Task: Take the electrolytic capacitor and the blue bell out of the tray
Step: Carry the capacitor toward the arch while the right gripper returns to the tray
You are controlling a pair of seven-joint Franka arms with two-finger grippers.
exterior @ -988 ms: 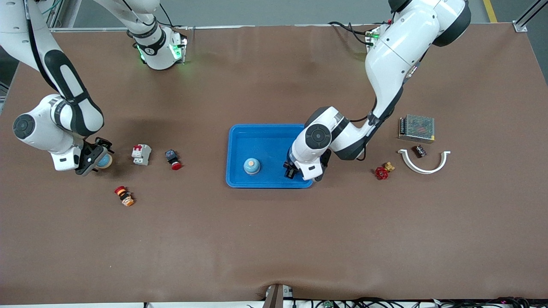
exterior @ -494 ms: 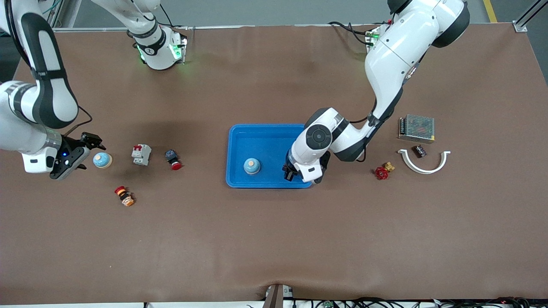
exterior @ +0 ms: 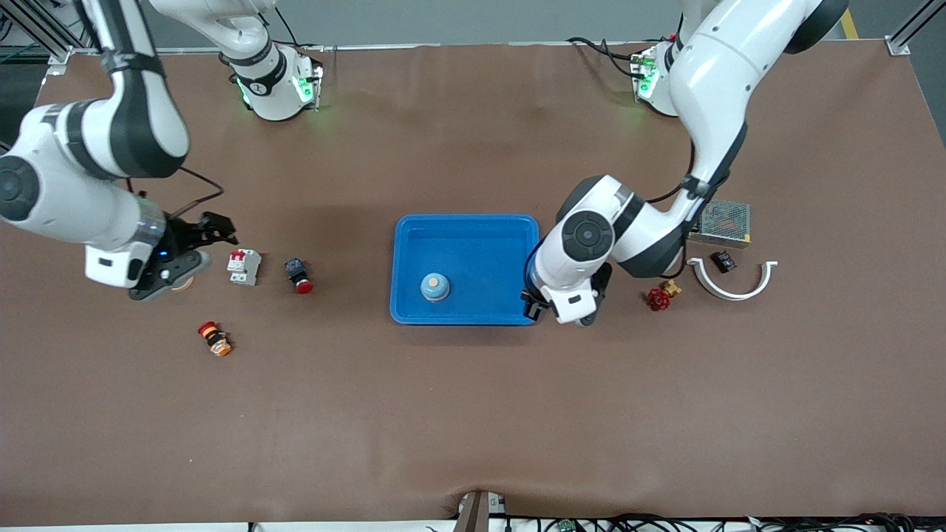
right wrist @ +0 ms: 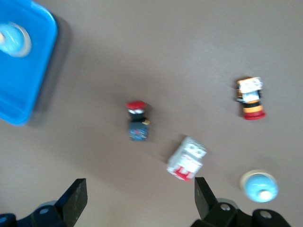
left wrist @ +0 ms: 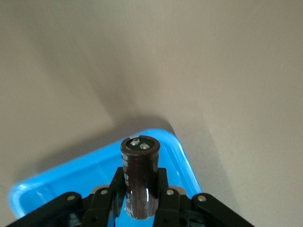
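right pincer point(exterior: 185, 255): middle left of the frame, spread wide, holding nothing, over a blue bell point(right wrist: 258, 185) on the desk point(exterior: 473, 414)
tray point(exterior: 414, 244): center, another blue bell point(exterior: 435, 287) sits inside
left pincer point(left wrist: 142, 208): just right of center, over the tray's edge, squeezing the capacitor point(left wrist: 140, 176)

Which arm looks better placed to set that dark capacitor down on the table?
The left one. Its gripper already has its fingers shut on the capacitor, raised over the blue tray at the rim toward the left arm's end. The right gripper is open and empty over the table, near the white breaker.
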